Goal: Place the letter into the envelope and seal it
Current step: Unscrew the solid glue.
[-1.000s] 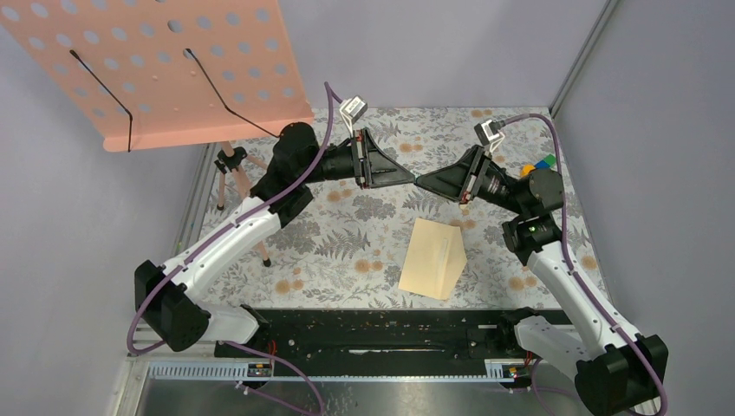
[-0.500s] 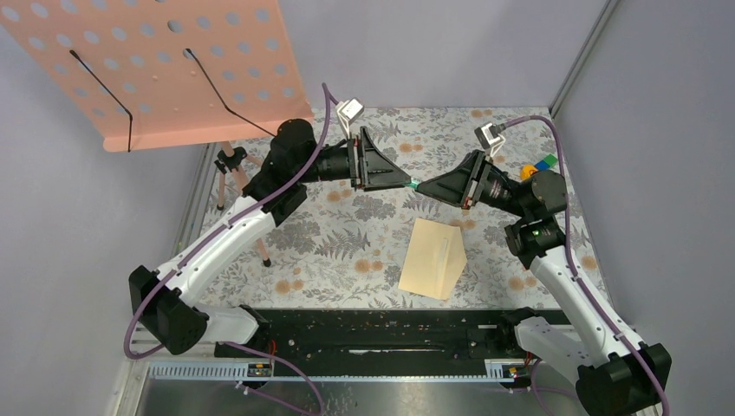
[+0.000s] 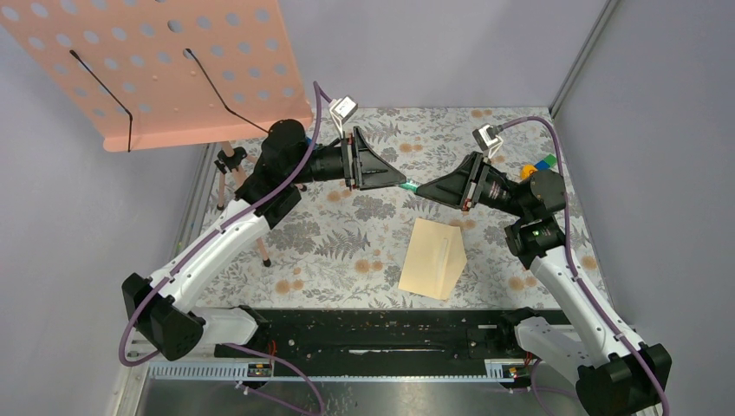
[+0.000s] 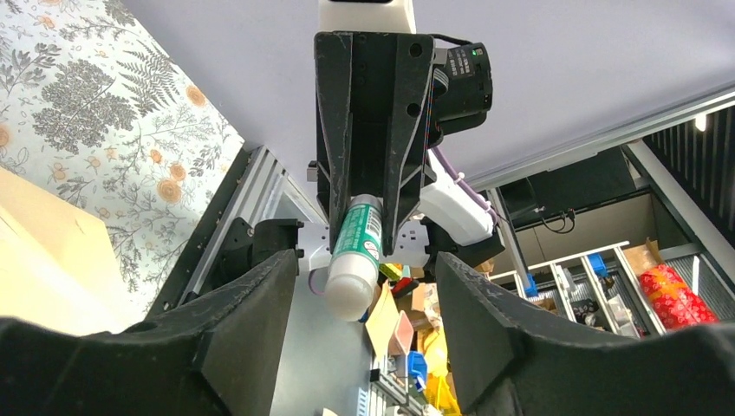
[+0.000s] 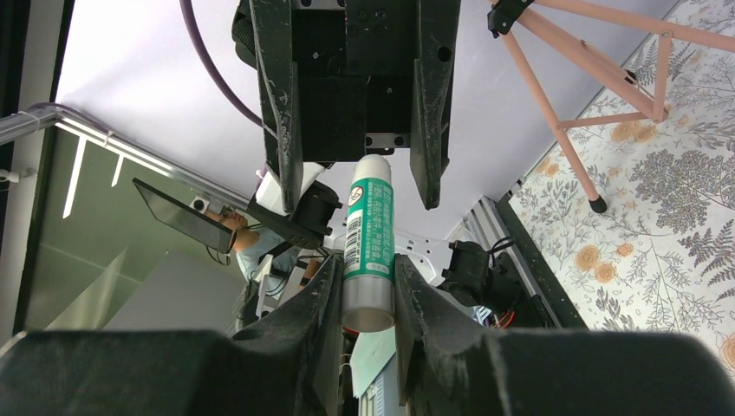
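Two robot arms, the left arm (image 3: 217, 243) and the right arm (image 3: 572, 286); one green-and-white glue stick (image 5: 368, 247); one cream paper (image 3: 431, 260); one pink perforated stand (image 3: 156, 69); one multicoloured cube (image 3: 539, 165).

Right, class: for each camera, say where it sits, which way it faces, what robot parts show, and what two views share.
Top: above and behind the bases, looking down on the table; left arm and right arm show.
Left wrist: on the left arm, facing the right hand holding a glue stick; own fingers open below.
Right wrist: on the right arm, facing the left hand; own fingers clamp the stick.
Shared: both wrist views show the stick.
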You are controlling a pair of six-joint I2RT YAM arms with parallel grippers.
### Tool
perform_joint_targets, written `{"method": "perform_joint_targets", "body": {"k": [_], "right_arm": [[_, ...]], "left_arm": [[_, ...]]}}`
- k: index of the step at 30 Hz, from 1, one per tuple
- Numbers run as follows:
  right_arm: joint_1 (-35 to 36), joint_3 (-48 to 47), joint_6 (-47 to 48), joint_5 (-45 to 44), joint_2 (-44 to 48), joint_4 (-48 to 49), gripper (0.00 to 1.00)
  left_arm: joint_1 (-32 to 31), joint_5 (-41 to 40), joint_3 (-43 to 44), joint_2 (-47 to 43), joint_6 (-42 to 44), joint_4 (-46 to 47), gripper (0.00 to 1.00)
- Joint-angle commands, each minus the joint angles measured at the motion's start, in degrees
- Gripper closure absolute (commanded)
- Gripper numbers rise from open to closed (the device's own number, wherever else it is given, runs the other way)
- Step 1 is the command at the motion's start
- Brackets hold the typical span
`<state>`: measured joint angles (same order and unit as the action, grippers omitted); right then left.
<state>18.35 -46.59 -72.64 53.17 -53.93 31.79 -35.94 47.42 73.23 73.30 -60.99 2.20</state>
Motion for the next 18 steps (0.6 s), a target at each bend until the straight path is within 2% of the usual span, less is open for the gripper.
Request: {"method": "perform_joint_targets", "body": {"k": [1,6,18], "right_arm": [[-0.1,-1.9,1.4,0.8,0.9,1.1,1.0],[-0.1,-2.1,1.5,0.8,0.8,0.5,1.0],[-0.1,-1.9,1.8,0.8,0.3,0.5,1.0]], "left_arm": [[0.3,1.0,0.4,-1.9,0.9,1.3,0.38],[0.3,-0.6,2.2,-1.9,4.4,-4.2,0.43],[-0.7,-0.7,4.2,-1.2,5.6,-5.4,0.52]]}}
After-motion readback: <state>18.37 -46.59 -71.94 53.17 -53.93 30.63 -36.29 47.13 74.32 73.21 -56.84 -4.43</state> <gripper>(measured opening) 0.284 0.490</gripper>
